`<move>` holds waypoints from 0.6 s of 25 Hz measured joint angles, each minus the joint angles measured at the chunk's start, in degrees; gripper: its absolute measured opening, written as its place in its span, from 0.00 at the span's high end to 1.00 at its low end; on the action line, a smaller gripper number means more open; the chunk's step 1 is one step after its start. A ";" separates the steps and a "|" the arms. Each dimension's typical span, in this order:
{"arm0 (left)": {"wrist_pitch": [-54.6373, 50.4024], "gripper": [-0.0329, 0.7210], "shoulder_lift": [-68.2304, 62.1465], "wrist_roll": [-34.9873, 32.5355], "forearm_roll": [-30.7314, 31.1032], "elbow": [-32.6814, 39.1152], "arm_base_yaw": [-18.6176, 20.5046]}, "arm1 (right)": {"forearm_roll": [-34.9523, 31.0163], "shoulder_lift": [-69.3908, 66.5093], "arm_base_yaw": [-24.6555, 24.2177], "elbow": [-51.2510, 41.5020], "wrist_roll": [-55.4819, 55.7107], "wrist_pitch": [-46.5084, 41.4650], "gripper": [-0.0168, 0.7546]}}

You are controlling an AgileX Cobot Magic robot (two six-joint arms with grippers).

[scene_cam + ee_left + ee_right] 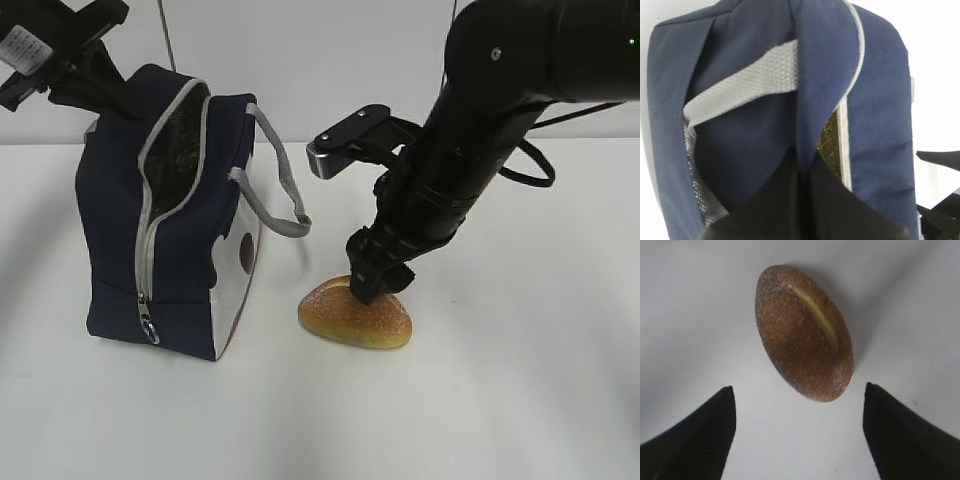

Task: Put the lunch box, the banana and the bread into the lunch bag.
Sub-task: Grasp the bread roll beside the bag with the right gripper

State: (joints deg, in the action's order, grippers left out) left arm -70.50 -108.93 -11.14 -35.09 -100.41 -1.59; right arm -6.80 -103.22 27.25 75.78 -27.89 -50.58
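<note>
Your right tool (799,432) is spread wide, nothing held, hovering just above the bread (804,333). In the right wrist view the roll sits ahead of the two fingertips (700,435), between their lines, not touching either. The bread (356,315) lies flat on the bench (520,400), mid-bench, slightly toward the front edge, pale split facing up.

Lunch bag (170,220) stands upright on the bench's left side, just beside the bread, apart from it. Zipper is undone, mouth gaping, grey strap handle (275,180) hanging toward the bread.

Your left tool (802,200) is pinched shut on a fold of the lunch bag (740,150) at its top edge, by the open mouth. Foil lining shows through the gap.

You can't see the lunch box or the banana in any view.
</note>
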 joint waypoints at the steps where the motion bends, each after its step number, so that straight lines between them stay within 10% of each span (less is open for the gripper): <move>1: 0.00 0.96 0.00 0.00 0.00 0.00 0.00 | -0.09 -0.56 0.00 0.00 -1.68 0.84 0.22; 15: -0.05 0.96 0.00 0.00 -0.11 0.00 0.00 | -3.96 -10.12 -0.12 0.48 -15.69 7.89 0.22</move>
State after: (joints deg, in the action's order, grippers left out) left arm -70.56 -108.93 -11.14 -35.21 -100.41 -1.59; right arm -10.76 -113.34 27.13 76.26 -43.58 -42.68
